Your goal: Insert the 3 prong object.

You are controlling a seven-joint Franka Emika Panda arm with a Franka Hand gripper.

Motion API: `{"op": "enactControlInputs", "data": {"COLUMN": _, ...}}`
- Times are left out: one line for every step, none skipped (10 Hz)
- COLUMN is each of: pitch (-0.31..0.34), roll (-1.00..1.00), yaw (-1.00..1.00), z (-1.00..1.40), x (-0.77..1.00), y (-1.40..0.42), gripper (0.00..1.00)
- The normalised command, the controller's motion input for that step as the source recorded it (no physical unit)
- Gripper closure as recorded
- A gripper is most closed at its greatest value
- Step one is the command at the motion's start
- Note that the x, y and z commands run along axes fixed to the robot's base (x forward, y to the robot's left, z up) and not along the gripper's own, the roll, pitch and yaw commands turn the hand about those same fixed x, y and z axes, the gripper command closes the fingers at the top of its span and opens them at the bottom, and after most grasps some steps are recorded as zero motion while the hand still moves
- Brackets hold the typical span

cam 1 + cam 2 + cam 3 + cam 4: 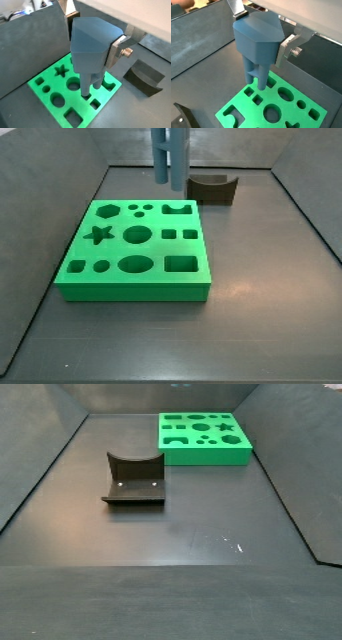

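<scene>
Evidently clenched on the 2 prong object [90, 47], the fingers [117, 49] of the gripper [271, 42] suspend it above the green block [134, 278] near the desk's far edge; slight misalignment would likely jam its rods against the hole rims.

Robotics lab test cell | sitting inside dark walled enclosure [54, 444] | gripper [93, 45] hanging over green block [134, 268] | bare grey floor [201, 534]
</scene>
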Motion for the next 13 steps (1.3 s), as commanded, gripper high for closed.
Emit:
{"op": "enactControlInputs", "data": {"pitch": 0.0, "roll": 0.0, "yaw": -0.37, "z": -0.46, "x": 0.0, "y": 0.67, "gripper": 1.0}}
{"op": "enactControlInputs", "data": {"pitch": -0.011, "roll": 0.0, "yaw": 0.0, "z": -0.35, "x": -0.12, "y": 1.0, "gripper": 1.0}}
{"op": "enactControlInputs", "data": {"pitch": -0.011, "roll": 0.0, "yaw": 0.0, "z": -0.33, "x": -0.13, "y": 1.0, "gripper": 1.0}}
{"op": "enactControlInputs", "data": {"pitch": -0.023, "roll": 0.05, "yaw": 0.0, "z": -0.3, "x": -0.18, "y": 0.99, "gripper": 1.0}}
{"op": "enactControlInputs", "data": {"pitch": -0.066, "roll": 0.12, "yaw": -0.17, "z": -0.31, "x": -0.37, "y": 0.75, "gripper": 1.0}}
{"op": "enactControlInputs", "data": {"pitch": -0.031, "roll": 0.07, "yaw": -0.38, "z": -0.7, "x": -0.19, "y": 0.58, "gripper": 1.0}}
{"op": "enactControlInputs", "data": {"pitch": -0.037, "roll": 0.08, "yaw": -0.23, "z": -0.59, "x": -0.21, "y": 0.34, "gripper": 1.0}}
{"op": "enactControlInputs", "data": {"pitch": -0.046, "roll": -0.05, "yaw": -0.16, "z": -0.64, "x": -0.29, "y": 0.17, "gripper": 1.0}}
{"op": "enactControlInputs", "data": {"pitch": -0.037, "roll": -0.24, "yaw": -0.41, "z": -0.5, "x": -0.27, "y": -0.02, "gripper": 1.0}}
{"op": "enactControlInputs", "data": {"pitch": -0.011, "roll": -0.22, "yaw": -0.72, "z": -0.35, "x": -0.29, "y": 0.0, "gripper": 1.0}}
{"op": "enactControlInputs", "data": {"pitch": 0.0, "roll": -0.22, "yaw": -0.63, "z": -0.09, "x": -0.3, "y": 0.0, "gripper": 1.0}}
{"op": "enactControlInputs", "data": {"pitch": -0.024, "roll": -0.27, "yaw": -0.44, "z": -0.01, "x": -0.23, "y": -0.08, "gripper": 1.0}}
{"op": "enactControlInputs", "data": {"pitch": -0.02, "roll": -0.31, "yaw": 0.0, "z": -0.11, "x": -0.15, "y": -0.05, "gripper": 1.0}}
